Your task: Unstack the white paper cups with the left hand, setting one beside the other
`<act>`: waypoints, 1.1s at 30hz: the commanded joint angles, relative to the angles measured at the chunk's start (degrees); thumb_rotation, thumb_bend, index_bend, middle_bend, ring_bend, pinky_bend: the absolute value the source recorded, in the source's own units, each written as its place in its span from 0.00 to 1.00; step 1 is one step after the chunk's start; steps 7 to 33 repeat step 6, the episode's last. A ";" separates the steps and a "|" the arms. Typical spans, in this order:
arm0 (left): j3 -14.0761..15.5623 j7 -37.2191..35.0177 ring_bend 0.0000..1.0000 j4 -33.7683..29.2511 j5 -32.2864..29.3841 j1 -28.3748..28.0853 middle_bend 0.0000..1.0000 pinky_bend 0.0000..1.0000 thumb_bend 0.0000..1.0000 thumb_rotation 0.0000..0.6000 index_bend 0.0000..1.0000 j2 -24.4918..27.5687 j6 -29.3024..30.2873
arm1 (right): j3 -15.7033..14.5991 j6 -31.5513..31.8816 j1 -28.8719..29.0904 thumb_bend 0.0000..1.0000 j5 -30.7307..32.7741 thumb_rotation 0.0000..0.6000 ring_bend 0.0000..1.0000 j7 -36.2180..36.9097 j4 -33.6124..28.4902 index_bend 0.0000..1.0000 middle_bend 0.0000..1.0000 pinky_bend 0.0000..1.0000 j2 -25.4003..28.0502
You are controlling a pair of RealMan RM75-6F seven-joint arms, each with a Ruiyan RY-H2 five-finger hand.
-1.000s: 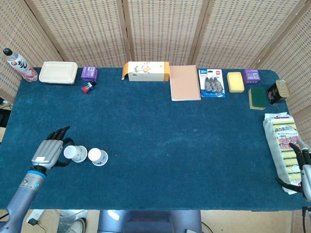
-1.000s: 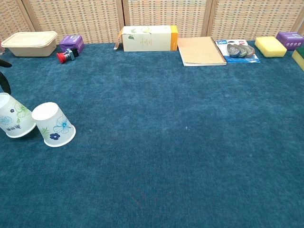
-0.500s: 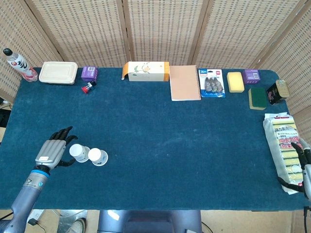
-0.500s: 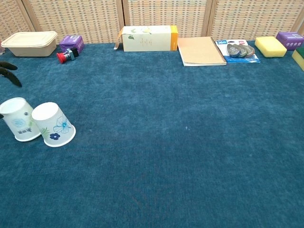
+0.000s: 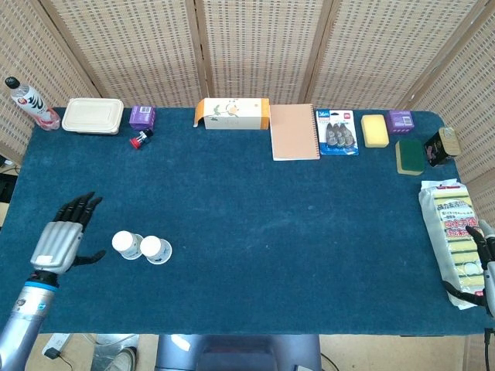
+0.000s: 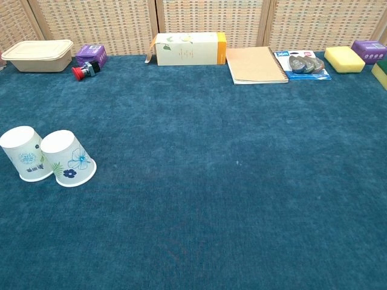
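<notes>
Two white paper cups with blue flower prints stand upside down, side by side and touching, near the table's front left. The left cup [image 5: 124,245] [image 6: 25,153] and the right cup [image 5: 154,250] [image 6: 68,158] are both free of any hand. My left hand [image 5: 62,236] is to the left of them in the head view, fingers spread and holding nothing; it is out of the chest view. My right hand [image 5: 486,259] shows only partly at the right edge of the head view, beside the sponge pack.
Along the back edge lie a bottle [image 5: 29,103], a beige lidded tray [image 5: 93,115], a purple box [image 5: 142,116], a red button [image 5: 140,140], a tea carton [image 5: 232,113], a notebook [image 5: 294,131], a blister pack [image 5: 337,132] and sponges [image 5: 374,129]. A sponge pack [image 5: 451,232] lies at right.
My left hand let go of the left cup and drew back to the left, out of the chest view. That cup now stands upright on its rim against the other.
</notes>
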 commanded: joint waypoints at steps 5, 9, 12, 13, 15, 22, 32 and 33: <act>1.53 -2.19 0.00 8.29 6.37 10.25 0.00 0.07 0.13 1.00 0.00 -3.03 14.41 | 0.01 0.70 -0.04 0.02 -0.47 1.00 0.00 -1.76 -0.03 0.07 0.00 0.00 -0.88; 1.48 -2.62 0.00 8.02 6.57 10.47 0.00 0.07 0.13 1.00 0.00 -2.57 14.55 | -0.01 0.72 -0.02 0.02 -0.51 1.00 0.00 -1.96 -0.07 0.07 0.00 0.00 -0.94; 1.48 -2.62 0.00 8.02 6.57 10.47 0.00 0.07 0.13 1.00 0.00 -2.57 14.55 | -0.01 0.72 -0.02 0.02 -0.51 1.00 0.00 -1.96 -0.07 0.07 0.00 0.00 -0.94; 1.48 -2.62 0.00 8.02 6.57 10.47 0.00 0.07 0.13 1.00 0.00 -2.57 14.55 | -0.01 0.72 -0.02 0.02 -0.51 1.00 0.00 -1.96 -0.07 0.07 0.00 0.00 -0.94; 1.48 -2.62 0.00 8.02 6.57 10.47 0.00 0.07 0.13 1.00 0.00 -2.57 14.55 | -0.01 0.72 -0.02 0.02 -0.51 1.00 0.00 -1.96 -0.07 0.07 0.00 0.00 -0.94; 1.48 -2.62 0.00 8.02 6.57 10.47 0.00 0.07 0.13 1.00 0.00 -2.57 14.55 | -0.01 0.72 -0.02 0.02 -0.51 1.00 0.00 -1.96 -0.07 0.07 0.00 0.00 -0.94; 1.48 -2.62 0.00 8.02 6.57 10.47 0.00 0.07 0.13 1.00 0.00 -2.57 14.55 | -0.01 0.72 -0.02 0.02 -0.51 1.00 0.00 -1.96 -0.07 0.07 0.00 0.00 -0.94; 1.48 -2.62 0.00 8.02 6.57 10.47 0.00 0.07 0.13 1.00 0.00 -2.57 14.55 | -0.01 0.72 -0.02 0.02 -0.51 1.00 0.00 -1.96 -0.07 0.07 0.00 0.00 -0.94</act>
